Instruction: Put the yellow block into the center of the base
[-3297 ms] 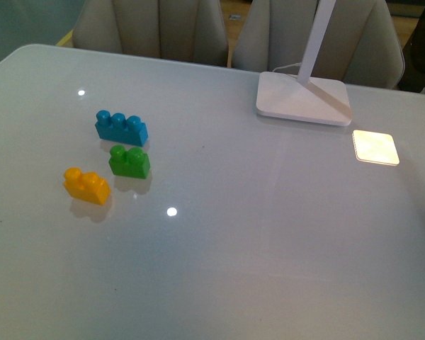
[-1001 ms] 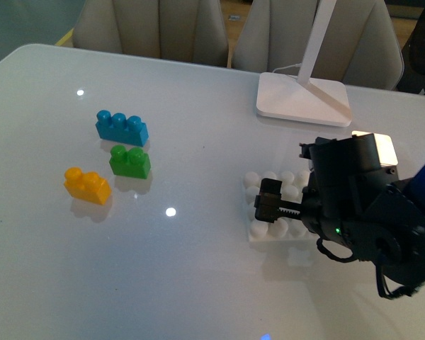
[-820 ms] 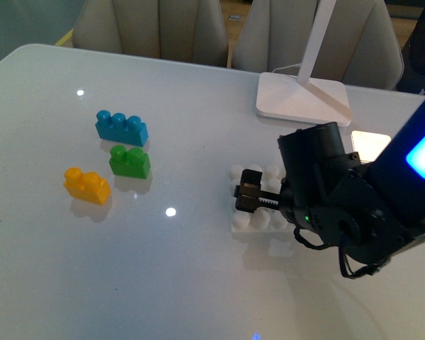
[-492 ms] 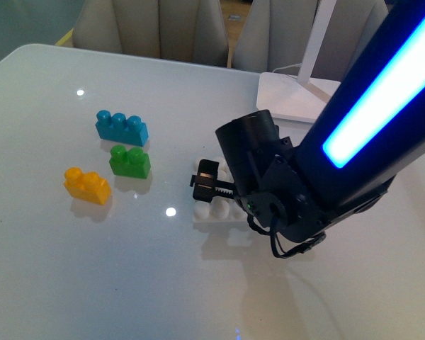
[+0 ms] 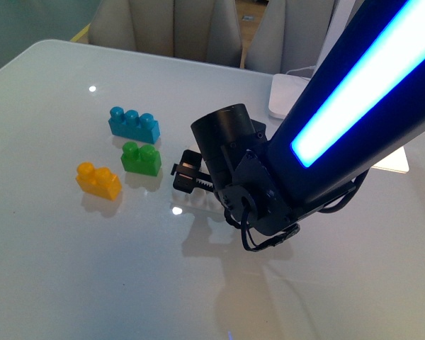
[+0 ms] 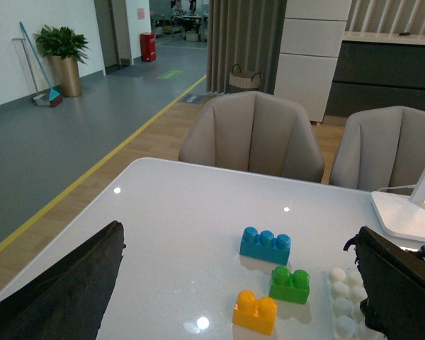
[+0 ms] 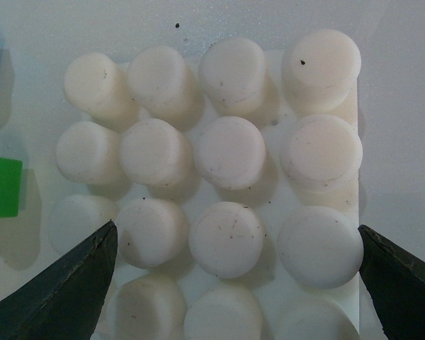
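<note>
Looking at the front view first, the right gripper (image 5: 191,185) hangs low over the white table (image 5: 92,283) on a fat black arm (image 5: 269,184) with a glowing blue strip. It hides nearly all of the base (image 5: 200,203) — only a sliver of white peeks out under it, I think, just to the right of the green block (image 5: 142,159). The yellow block (image 5: 98,180) sits on the table off to the left, studs up, nothing touching it and clear of the base. The green one is just behind it to the right, and the blue block (image 5: 134,125) is further back again. A corner of the white lamp foot (image 5: 283,99) shows behind the arm. In the left wrist view, the left gripper (image 6: 239,228) is up above the table with its two dark fingers (image 6: 57,297) spread wide and nothing between them. Past it you get the yellow block (image 6: 255,312) nearest, the green block (image 6: 290,285) just beside it and the blue block (image 6: 265,245) behind. The base (image 6: 343,304) pokes in right next to the green one. The right wrist view stares straight down onto the base (image 7: 230,152), studs up, filling the frame. The right gripper's fingers (image 7: 64,290) sit wide apart at either side of the plate — looks like they're pinching it across its width, though actual contact is hard to make out. Slivers of green and blue show at one edge.
</note>
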### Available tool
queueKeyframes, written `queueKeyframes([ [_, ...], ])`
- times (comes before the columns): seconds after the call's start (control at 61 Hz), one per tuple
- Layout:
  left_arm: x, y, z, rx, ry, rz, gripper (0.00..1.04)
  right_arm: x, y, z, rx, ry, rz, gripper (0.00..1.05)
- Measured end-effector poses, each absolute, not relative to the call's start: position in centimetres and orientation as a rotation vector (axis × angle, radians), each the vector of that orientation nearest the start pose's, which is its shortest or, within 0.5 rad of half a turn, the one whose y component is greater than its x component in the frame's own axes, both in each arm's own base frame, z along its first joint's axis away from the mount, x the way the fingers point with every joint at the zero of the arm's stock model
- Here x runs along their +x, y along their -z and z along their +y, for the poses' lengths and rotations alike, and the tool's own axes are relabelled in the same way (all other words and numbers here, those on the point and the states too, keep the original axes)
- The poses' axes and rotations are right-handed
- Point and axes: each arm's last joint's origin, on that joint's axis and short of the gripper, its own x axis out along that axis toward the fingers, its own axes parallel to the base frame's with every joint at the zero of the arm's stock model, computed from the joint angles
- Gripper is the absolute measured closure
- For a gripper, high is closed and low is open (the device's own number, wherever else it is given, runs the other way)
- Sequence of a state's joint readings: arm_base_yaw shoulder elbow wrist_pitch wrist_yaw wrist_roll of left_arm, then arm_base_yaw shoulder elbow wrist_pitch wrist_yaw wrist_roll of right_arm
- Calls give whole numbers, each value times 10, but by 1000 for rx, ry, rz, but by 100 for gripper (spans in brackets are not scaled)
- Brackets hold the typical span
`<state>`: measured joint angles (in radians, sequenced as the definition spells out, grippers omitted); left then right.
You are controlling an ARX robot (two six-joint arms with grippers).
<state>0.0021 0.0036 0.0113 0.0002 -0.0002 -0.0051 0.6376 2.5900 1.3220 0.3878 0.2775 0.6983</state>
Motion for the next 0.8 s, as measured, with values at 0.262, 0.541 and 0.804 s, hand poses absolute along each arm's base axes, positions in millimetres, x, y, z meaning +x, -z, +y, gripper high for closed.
queueKeyframes([
  [0.262, 97, -167, 0, -5, -2, -8, 7, 357, 42, 241, 326, -50, 838, 9],
  [0.541, 97, -167, 0, -5, -2, -8, 7, 357, 34, 215, 351, -37, 837, 9],
  [0.804, 97, -167, 0, -5, -2, -8, 7, 353, -14, 193, 368, -87, 723, 9],
])
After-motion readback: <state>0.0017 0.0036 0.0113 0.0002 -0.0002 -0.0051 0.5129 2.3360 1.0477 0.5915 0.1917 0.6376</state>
